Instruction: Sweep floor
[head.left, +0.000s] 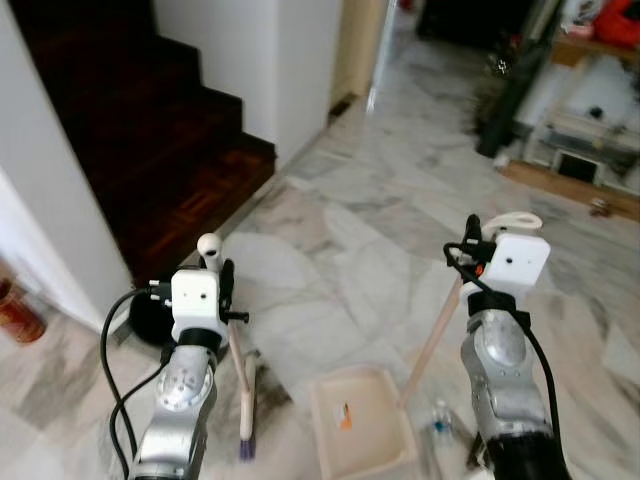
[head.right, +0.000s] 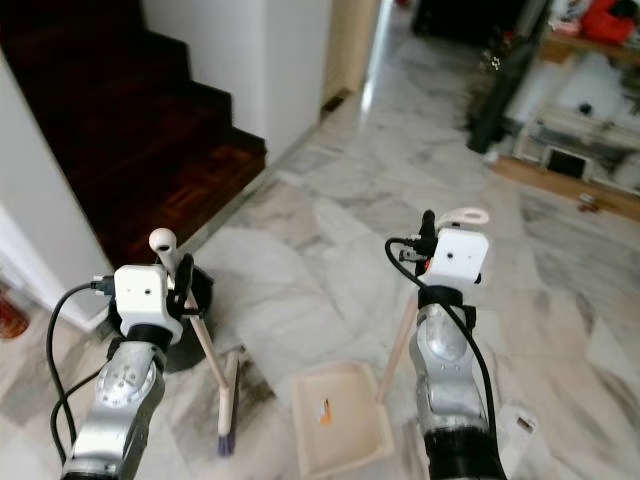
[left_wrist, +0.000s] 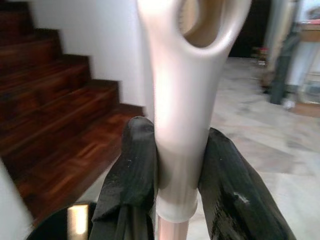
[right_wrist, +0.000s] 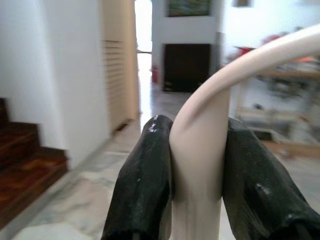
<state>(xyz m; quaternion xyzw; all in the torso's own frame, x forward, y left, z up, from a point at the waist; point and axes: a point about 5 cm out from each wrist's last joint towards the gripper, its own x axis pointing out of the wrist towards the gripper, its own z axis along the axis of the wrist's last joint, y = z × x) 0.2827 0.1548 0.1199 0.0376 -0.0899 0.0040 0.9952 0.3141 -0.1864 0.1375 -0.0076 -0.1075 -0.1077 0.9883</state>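
left gripper (left_wrist: 175, 170): clamped on the cream handle of the broom (head.left: 243, 395), just below the loop at its top; black fingers (left_wrist: 131, 170) pressed on both sides of the grip.
right gripper (right_wrist: 197, 160): closed around the curved cream handle of the dustpan (head.left: 362, 420), fingers (right_wrist: 145, 170) tight against it.
broom: pole slanting down from the left gripper to a narrow head with purple bristles resting on the floor, just beside the dustpan's left edge.
dustpan: cream tray lying flat on the floor between the two arms, its pole (head.left: 432, 340) slanting up to the right gripper; a small orange scrap inside.
litter: a small pale item (head.left: 441, 416) on the floor just right of the pan, not yet in it; too small to identify.
risk, grip: both holds sit at the very top of long poles, so likely poor leverage; head or pan may twist or lift during a stroke.
risk, pan: light tray on smooth stone likely to slide away when pushed by the bristles, scattering debris.
risk, surroundings: black round object (head.left: 150, 318) by the wall near the broom side; a wide stroke could knock it.
floor (head.left: 340, 240): glossy grey-white marble, slippery-looking.
room: dark wooden stairs (head.left: 160, 140) on the left beside a white wall (head.left: 240, 60), hallway ahead, cluttered shelving (head.left: 590, 130) at the far right.
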